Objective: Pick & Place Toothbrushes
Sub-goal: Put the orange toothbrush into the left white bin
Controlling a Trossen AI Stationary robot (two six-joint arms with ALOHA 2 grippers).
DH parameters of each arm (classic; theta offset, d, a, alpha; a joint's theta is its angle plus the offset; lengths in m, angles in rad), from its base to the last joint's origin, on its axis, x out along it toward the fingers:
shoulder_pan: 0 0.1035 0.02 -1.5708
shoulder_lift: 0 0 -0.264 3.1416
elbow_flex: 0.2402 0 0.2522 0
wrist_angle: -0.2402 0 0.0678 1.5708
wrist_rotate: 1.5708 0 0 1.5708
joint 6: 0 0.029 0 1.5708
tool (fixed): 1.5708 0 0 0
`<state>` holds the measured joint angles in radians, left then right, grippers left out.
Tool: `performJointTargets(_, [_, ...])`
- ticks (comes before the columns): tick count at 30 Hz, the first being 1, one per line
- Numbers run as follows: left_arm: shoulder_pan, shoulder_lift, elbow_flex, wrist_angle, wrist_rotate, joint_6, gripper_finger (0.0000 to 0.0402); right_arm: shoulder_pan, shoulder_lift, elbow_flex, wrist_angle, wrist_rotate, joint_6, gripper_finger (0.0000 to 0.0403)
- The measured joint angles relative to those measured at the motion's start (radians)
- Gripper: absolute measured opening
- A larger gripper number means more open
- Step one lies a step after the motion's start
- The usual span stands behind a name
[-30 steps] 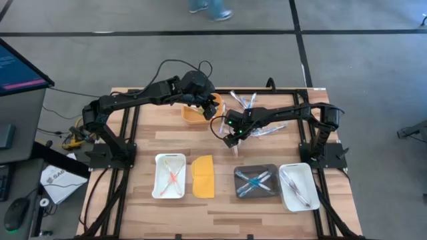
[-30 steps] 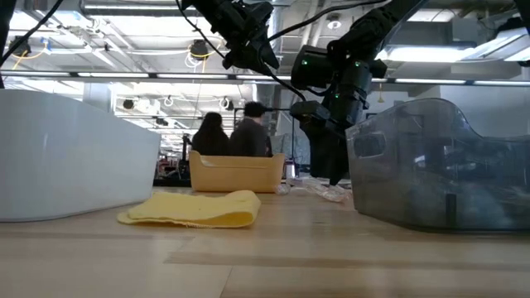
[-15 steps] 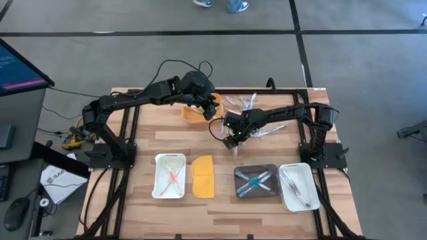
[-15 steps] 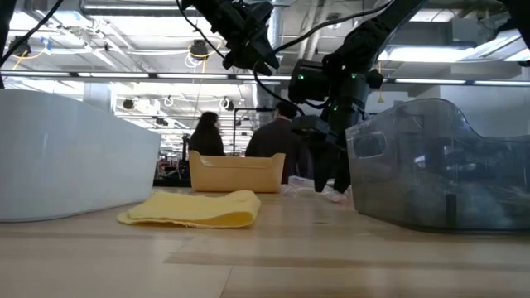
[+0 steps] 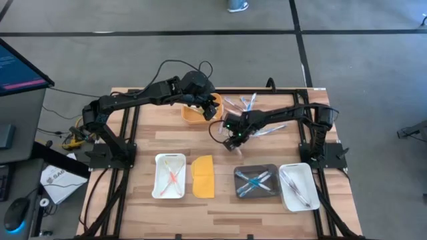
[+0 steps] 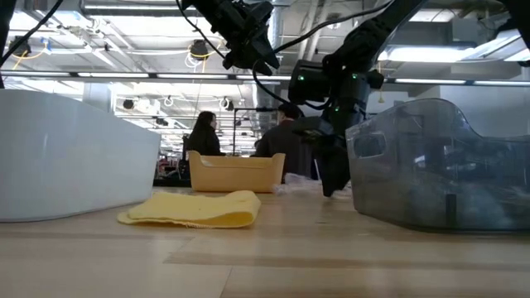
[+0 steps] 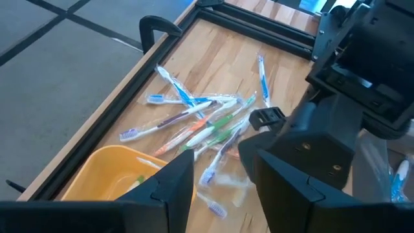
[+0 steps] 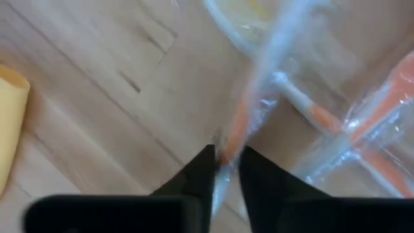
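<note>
Jaws of right gripper [image 8: 225,162] pinched an orange wrapped toothbrush [image 8: 242,120] at the pile [image 5: 250,113] by the desk's back edge. Left gripper [image 5: 212,105] hung wide, empty, over the yellow bin [image 5: 192,115]. Step: pick. Next likely needs lifting toward front-edge trays [image 5: 169,177].

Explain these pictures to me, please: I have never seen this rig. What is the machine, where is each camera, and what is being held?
Two dark robot arms work at a wooden table. One camera looks straight down, one sits at table height, and one rides on each wrist. Loose wrapped plastic toothbrushes lie at the far edge beside a yellow-orange tub; nearer are a white tray, a flat yellow cloth, a grey tray and another white tray. The right gripper pinches an orange wrapped toothbrush at the table. The left gripper hangs open above the tub, empty.
</note>
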<state>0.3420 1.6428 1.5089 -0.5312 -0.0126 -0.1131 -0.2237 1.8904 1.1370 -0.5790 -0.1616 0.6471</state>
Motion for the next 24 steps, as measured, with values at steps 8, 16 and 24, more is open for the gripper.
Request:
performJointTargets(8, [0.000, 0.000, 0.000, 0.000, -0.001, 0.000, 0.0154, 0.015, -0.022, -0.002, -0.037, 0.006, -0.032, 0.0025])
performJointTargets(16, [0.003, 0.000, 0.000, 0.001, -0.004, 0.002, 0.0154, 0.002, -0.119, 0.000, -0.042, 0.022, -0.097, 0.0014])
performJointTargets(24, [0.003, 0.000, 0.000, 0.037, -0.003, 0.003, 0.0154, -0.046, -0.272, 0.001, -0.017, 0.022, -0.107, 0.0007])
